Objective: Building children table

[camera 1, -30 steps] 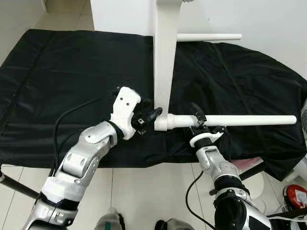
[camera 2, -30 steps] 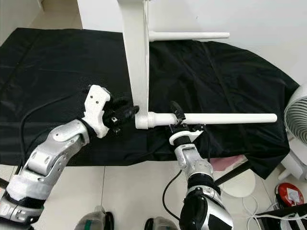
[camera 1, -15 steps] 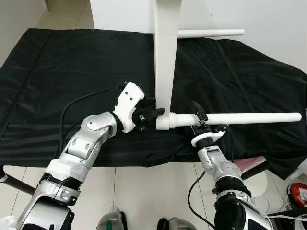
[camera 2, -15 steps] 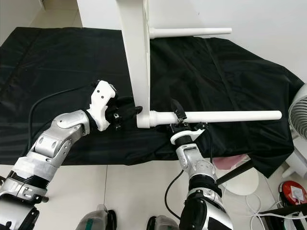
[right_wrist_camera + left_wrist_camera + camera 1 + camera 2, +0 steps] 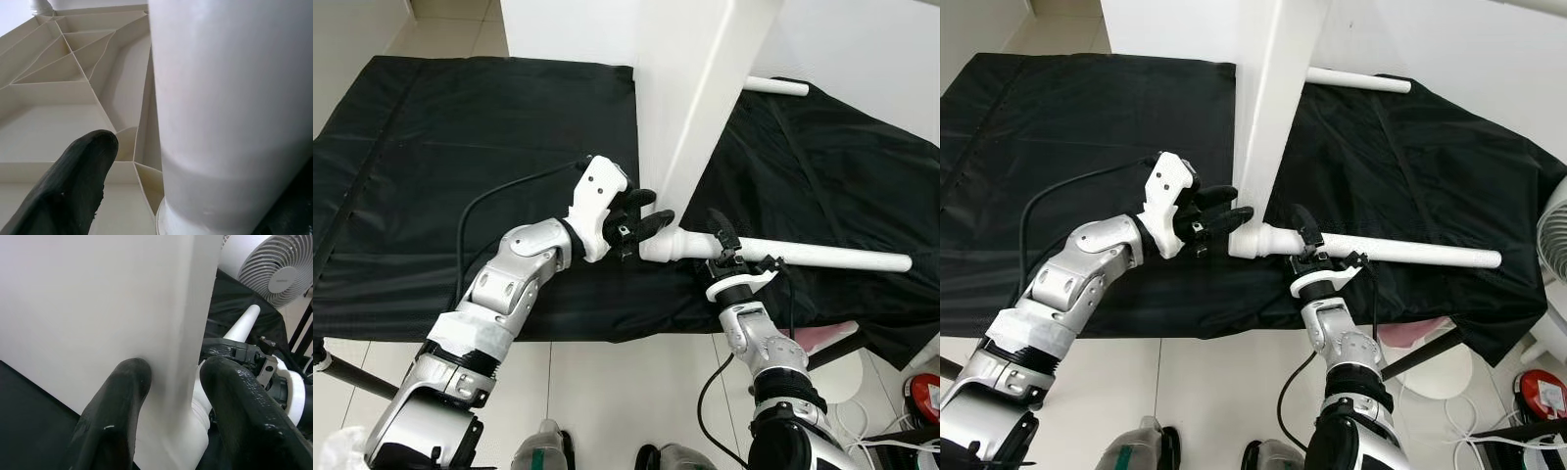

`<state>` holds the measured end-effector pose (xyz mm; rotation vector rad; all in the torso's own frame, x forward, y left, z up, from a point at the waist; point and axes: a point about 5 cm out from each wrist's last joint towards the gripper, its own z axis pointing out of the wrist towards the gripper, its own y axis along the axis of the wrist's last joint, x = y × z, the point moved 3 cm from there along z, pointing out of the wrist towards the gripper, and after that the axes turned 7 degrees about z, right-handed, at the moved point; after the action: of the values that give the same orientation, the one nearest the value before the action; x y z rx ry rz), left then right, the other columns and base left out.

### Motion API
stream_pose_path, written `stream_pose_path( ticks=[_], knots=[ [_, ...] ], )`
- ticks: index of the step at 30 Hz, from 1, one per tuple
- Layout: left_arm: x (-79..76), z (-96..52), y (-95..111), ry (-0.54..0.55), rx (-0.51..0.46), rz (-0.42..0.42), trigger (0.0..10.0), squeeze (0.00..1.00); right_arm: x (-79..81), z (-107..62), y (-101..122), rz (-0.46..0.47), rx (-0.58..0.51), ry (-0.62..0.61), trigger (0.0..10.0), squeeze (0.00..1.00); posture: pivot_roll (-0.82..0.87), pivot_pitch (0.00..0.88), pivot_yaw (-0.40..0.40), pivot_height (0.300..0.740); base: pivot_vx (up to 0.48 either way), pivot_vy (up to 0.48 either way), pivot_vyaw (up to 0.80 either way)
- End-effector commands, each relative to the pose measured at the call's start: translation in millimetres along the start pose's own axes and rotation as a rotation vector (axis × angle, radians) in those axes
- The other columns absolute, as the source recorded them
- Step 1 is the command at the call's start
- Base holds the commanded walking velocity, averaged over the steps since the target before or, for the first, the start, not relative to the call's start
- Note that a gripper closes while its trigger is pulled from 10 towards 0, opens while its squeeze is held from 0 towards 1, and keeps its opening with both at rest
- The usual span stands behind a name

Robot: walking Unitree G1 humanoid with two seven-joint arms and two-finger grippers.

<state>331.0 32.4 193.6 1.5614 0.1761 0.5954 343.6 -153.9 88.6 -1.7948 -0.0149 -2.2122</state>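
The left gripper (image 5: 651,223) is at the white tabletop (image 5: 690,98) edge, which stands tilted on the black cloth (image 5: 460,147). The right gripper (image 5: 724,245) is open around the white leg (image 5: 803,255), whose long axis runs from the socket toward three o'clock.

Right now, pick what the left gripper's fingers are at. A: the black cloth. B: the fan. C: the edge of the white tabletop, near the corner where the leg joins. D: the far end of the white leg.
C: the left gripper has its fingers on either side of the white tabletop edge, beside the leg joint; the right gripper is on the leg.
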Motion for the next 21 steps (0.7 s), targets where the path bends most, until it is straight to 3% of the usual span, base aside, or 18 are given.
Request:
stream_pose_path(
  ticks=[1,7,13,15,18,21],
  knots=[
    [-4.3,5.0,1.8,-0.022,0.023,0.041,10.0,0.0,-15.2,-10.4,-0.5,0.01,-0.007,-0.068,10.0,0.0,0.06,0.059,-0.031,0.74,0.0,0.0,0.0],
    [2.3,12.4,-2.8,0.095,0.1,0.086,10.0,0.0,-15.1,-10.9,-5.9,-0.002,0.01,-0.066,10.0,0.0,0.06,0.057,-0.028,0.74,0.0,0.0,0.0],
    [12.5,17.1,-2.0,0.211,0.129,0.068,10.0,0.0,-13.1,-13.8,-11.8,-0.025,0.037,-0.066,10.0,0.0,0.06,0.057,-0.031,0.74,0.0,0.0,0.0],
    [22.8,18.8,-0.2,0.309,0.142,0.058,10.0,0.0,-6.9,-16.3,-17.4,-0.066,0.073,-0.043,10.0,0.0,0.06,0.062,-0.031,0.74,0.0,0.0,0.0],
    [27.5,18.8,0.8,0.348,0.142,0.052,10.0,0.0,-2.5,-18.1,-19.7,-0.089,0.092,-0.03,10.0,0.0,0.06,0.065,-0.033,0.74,0.0,0.0,0.0],
    [37.5,17.6,2.8,0.428,0.142,0.026,10.0,0.0,18.1,-25.7,-24.5,-0.103,0.126,0.037,10.0,0.0,0.06,0.07,-0.037,0.74,0.0,0.0,0.0]
  ],
)
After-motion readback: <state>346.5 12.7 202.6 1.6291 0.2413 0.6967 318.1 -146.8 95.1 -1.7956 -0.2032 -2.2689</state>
